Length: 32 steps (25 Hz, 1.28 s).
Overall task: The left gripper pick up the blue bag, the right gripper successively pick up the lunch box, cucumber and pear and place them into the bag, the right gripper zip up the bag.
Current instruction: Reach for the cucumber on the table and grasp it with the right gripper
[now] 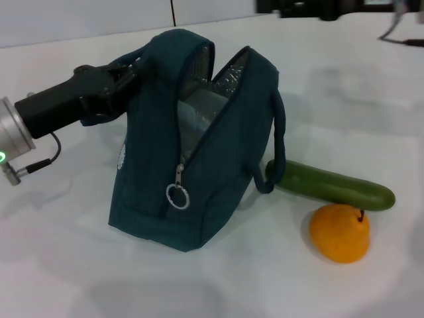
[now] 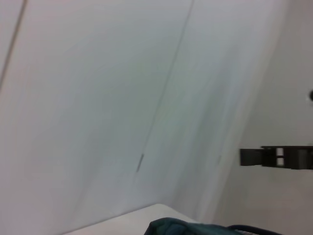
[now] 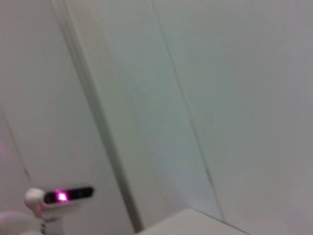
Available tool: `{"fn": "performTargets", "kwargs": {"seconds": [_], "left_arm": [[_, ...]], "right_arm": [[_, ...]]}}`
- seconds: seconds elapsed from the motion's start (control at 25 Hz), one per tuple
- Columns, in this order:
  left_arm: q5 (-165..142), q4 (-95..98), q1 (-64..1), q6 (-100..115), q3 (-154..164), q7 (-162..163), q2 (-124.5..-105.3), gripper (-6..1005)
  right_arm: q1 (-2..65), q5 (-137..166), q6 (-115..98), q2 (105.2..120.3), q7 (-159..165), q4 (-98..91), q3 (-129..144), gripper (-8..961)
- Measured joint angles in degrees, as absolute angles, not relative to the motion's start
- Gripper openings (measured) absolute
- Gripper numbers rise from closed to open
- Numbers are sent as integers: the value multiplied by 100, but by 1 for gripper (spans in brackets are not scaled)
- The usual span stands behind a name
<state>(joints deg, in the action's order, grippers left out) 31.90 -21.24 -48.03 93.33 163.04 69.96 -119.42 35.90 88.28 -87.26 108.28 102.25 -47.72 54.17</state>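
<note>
Because the large teal-blue fabric bag (image 1: 199, 146) has to stay open for loading, I keep my left pincer (image 1: 126, 76), the black claw on the arm with the silver cuff, pinched on the padded handle at the bag's upper edge on my left side. That pull props the bag up on the white bench (image 1: 79, 278) and parts its mouth, so the silver foil lining (image 1: 228, 69) faces upward. The zip is undone and its ring pull (image 1: 177, 196) hangs down the front seam, where the other arm could reach it later. The second loop handle (image 1: 278, 146) droops over the bag's right side, touching the end of the long dark green cucumber (image 1: 331, 185). The squat orange-yellow pear (image 1: 340, 232) sits just in front of the cucumber, both on my right and handy for the right arm.

A pale, flat shape shows inside the opening; I judge it may be the clear lunch box (image 1: 199, 119) already put in, but I cannot be sure. My own fingertips are half buried in fabric. My right pincer shows in part at the top edge of the head view; its wrist camera sees only a pale wall and a small lit device (image 3: 61, 197). The left wrist view catches just a sliver of the bag.
</note>
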Motion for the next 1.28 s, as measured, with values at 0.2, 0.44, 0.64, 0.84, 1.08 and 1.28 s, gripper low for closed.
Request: {"fn": "performTargets", "kwargs": {"seconds": [0.2,0.44,0.64,0.84,1.08,1.28], "left_arm": [[3327,-2118,-4743,9109,16303,6903,-11943,53],[3363,-2115,-4769,8810,16303,6843,-11936,53],[3302,-2065,-4780,8658,16307,6841,-11938,53],[3280,-2049,-4800,8526,16311,6838,-11930,53],[3276,-2048,-4832,8510,16312,6787,-11927,53],[3278,-2085,-4851,8507,16313,6785,-11926,53]], "right_arm": [[3377,9127,-8697,10501,10639,-5034,5373,657],[3498,10834,-8869,10447,11582,-5534,5159,541],[3559,11904,-9196,10696,11892,-6048,5192,568],[3587,12825,-9360,11048,12078,-6620,5199,659],[3849,13563,-9748,11181,12382,-6852,5552,768],[3975,14017,-9744,11376,12492,-6968,6035,822]]}}
